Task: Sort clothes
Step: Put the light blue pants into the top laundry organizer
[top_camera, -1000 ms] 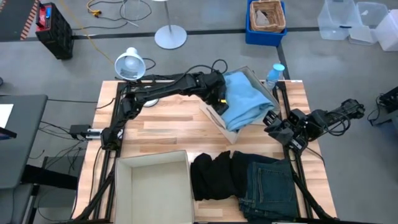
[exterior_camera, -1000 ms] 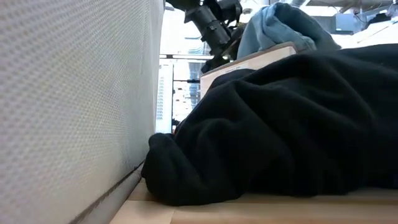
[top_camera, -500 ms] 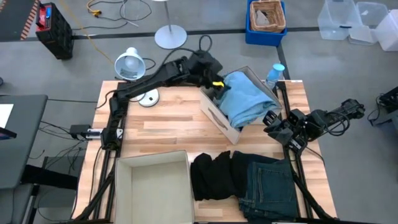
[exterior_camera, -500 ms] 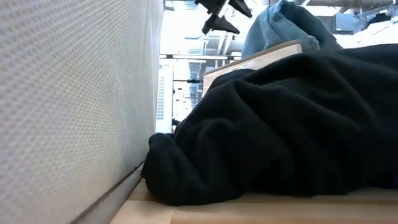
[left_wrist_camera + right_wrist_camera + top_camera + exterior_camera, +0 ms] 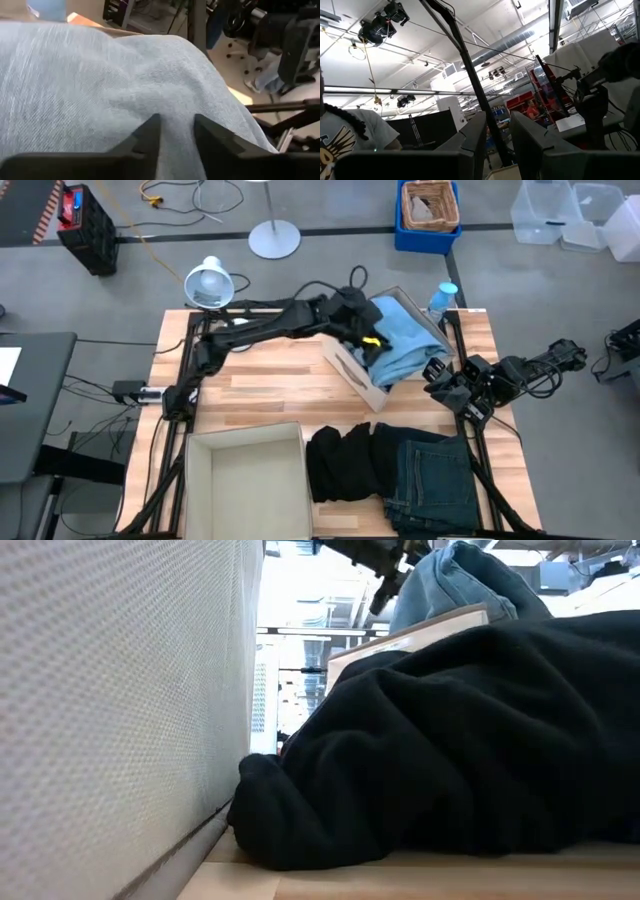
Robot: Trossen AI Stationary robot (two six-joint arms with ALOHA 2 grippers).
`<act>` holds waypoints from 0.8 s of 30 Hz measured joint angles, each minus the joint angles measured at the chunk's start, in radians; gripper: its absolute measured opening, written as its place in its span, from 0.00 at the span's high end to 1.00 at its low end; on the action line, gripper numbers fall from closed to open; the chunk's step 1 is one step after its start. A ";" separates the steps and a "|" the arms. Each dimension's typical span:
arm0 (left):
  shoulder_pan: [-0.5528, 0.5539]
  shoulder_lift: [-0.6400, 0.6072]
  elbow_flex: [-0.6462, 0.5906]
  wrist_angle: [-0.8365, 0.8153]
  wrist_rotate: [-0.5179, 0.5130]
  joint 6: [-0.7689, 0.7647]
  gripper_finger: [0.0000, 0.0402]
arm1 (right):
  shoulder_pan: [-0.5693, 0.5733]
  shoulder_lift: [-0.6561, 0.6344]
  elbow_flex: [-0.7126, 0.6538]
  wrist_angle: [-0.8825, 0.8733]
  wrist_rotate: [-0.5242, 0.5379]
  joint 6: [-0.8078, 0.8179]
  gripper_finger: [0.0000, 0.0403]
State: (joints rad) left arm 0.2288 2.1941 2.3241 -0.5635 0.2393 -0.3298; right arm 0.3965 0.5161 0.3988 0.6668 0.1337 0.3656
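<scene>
At the near edge the crumpled black garment (image 5: pixel 345 462) lies touching the dark blue-green jeans (image 5: pixel 432 480), beside an empty beige cardboard box (image 5: pixel 248 480); farther back, the left gripper (image 5: pixel 371 344), spread wider a moment ago, has risen and is closing on the light blue denim piece (image 5: pixel 400 345) heaped in the tilted cardboard box (image 5: pixel 350 367); its wrist view alone shows fingers narrowed, pinching a fold, so a lift looks imminent; the right gripper (image 5: pixel 440 380) idles, slightly parted, empty.
</scene>
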 joint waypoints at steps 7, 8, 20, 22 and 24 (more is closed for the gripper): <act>0.019 0.108 0.004 -0.124 -0.059 -0.163 0.96 | 0.000 0.000 0.000 0.003 0.000 0.001 0.73; 0.023 0.115 0.004 -0.145 -0.068 -0.180 0.98 | 0.000 0.000 0.000 0.004 0.000 0.001 0.73; 0.064 0.111 -0.059 -0.368 -0.116 -0.179 0.98 | 0.000 0.000 0.000 0.001 0.000 0.002 0.73; 0.056 0.112 -0.071 -0.374 -0.106 -0.176 0.94 | 0.000 0.000 0.000 0.001 0.000 0.002 0.73; 0.046 0.112 -0.082 -0.371 -0.094 -0.173 0.88 | 0.000 0.000 0.000 0.001 0.000 0.002 0.73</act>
State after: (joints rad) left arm 0.2749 2.3058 2.2418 -0.9344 0.1457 -0.5025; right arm 0.3965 0.5163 0.3988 0.6674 0.1333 0.3679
